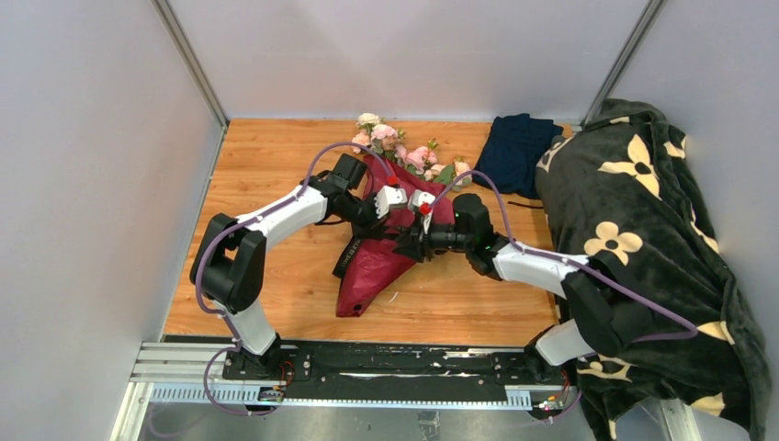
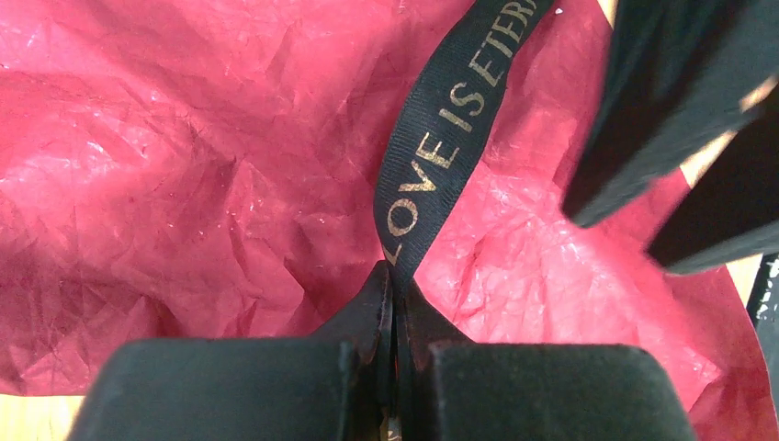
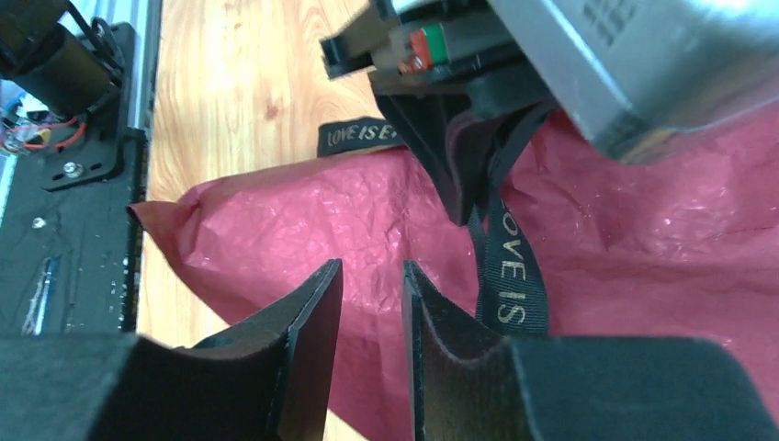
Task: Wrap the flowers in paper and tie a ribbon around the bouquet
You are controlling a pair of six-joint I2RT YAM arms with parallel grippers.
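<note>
The bouquet lies in the middle of the table: burgundy paper [image 1: 372, 271] wrapped in a cone, with the pink and cream flowers [image 1: 393, 145] showing at its far end. The black ribbon [image 2: 450, 138] with gold lettering rises over the paper. My left gripper [image 2: 393, 271] is shut on the ribbon just above the wrap. My right gripper [image 3: 372, 271] hovers open over the paper [image 3: 276, 220] with nothing between its fingers. The ribbon [image 3: 514, 266] hangs beside its right finger. In the top view both grippers, left [image 1: 397, 197] and right [image 1: 413, 241], meet over the cone's middle.
A folded navy cloth [image 1: 519, 152] lies at the back right. A big dark blanket [image 1: 643, 230] with cream flower shapes covers the right side. A loose ribbon tail [image 3: 354, 138] lies on the wood beside the paper. The arms' mounting rail [image 1: 367, 367] runs along the near edge.
</note>
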